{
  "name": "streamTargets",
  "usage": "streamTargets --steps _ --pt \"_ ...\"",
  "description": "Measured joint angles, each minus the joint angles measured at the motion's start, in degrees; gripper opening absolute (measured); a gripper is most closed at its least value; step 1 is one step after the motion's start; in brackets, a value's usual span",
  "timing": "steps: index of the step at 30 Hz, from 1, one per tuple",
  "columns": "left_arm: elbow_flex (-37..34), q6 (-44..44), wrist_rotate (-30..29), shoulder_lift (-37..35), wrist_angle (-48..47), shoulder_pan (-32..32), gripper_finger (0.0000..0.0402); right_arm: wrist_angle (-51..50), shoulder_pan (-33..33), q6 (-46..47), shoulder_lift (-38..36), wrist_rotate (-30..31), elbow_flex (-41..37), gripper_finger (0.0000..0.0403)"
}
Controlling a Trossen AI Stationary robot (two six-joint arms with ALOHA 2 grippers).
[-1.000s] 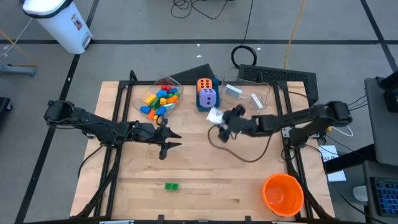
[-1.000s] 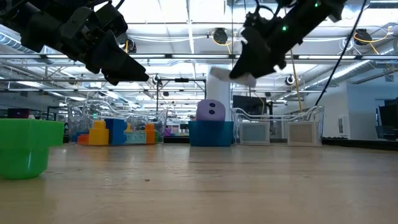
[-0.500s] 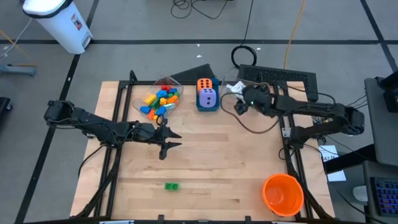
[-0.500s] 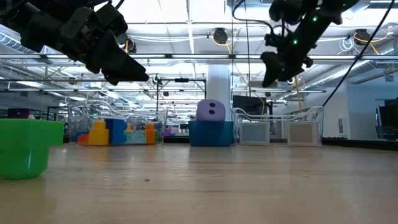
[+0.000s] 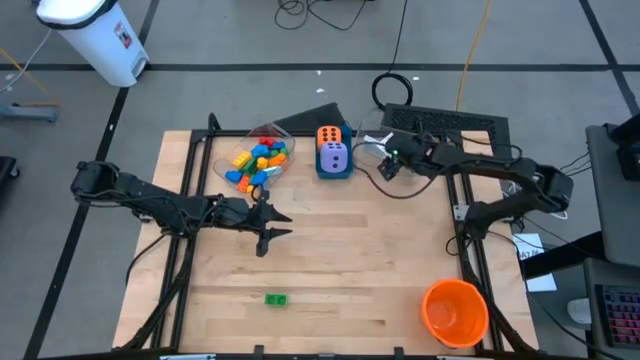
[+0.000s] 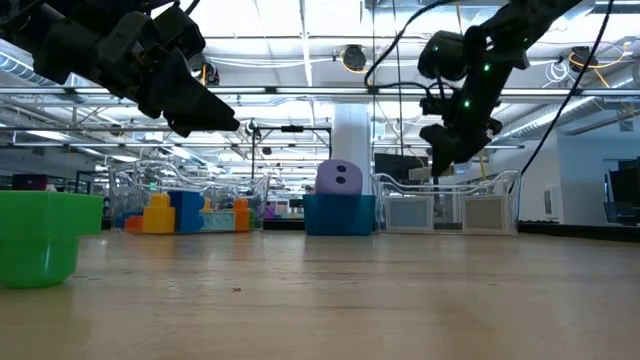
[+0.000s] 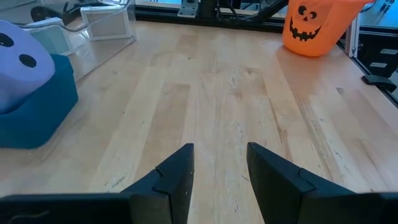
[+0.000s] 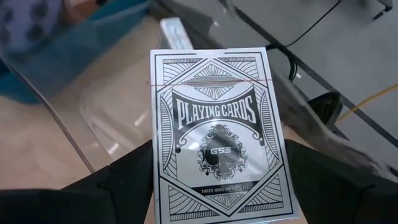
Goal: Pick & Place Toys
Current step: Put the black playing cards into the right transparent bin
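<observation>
At the tabletop's left edge the left arm reaches in over the middle, its left gripper [image 5: 268, 226] hanging above bare wood with the jaws narrowly parted and nothing between them, as the left wrist view shows. Toward the front edge, well apart from it, lies a lone green brick [image 5: 276, 299]. At the back edge, left of centre, a clear tub [image 5: 232, 150] holds a heap of bricks [image 5: 257, 160]; just right of it a blue box [image 5: 333, 171] carries an orange die [image 5: 329, 135] and a purple die [image 5: 334, 156]. Right of the box, the right gripper [image 5: 384, 155] hovers over the near-left rim of a second clear tub [image 5: 432, 143], jaws wide and closed on a card pack [image 8: 216, 130]. In the right wrist view the pack's long axis runs out along the fingers, its printed face to the camera, and the tub's floor lies just past and below it. So the pack looks ready to be dropped: the tub is directly under the claw and a small lowering should do. An orange cup [image 5: 455, 312] stands at the front right corner. For the green brick, the left arm is plainly the nearer.
</observation>
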Motion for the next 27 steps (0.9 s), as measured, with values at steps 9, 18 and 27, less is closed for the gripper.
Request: streamTargets --steps 9,18,27 --pt "0.00 0.00 0.00 -0.01 -0.18 0.00 0.0152 0.01 0.00 -0.30 4.63 0.08 0.00 0.0308" --pt "0.00 0.00 -0.02 -0.02 -0.21 0.00 0.0152 0.25 0.02 -1.32 4.69 0.18 0.00 0.0308" --pt "0.00 -0.02 -0.02 -0.01 -0.47 0.00 0.0152 0.24 0.02 -1.53 4.67 0.01 0.00 0.0325"
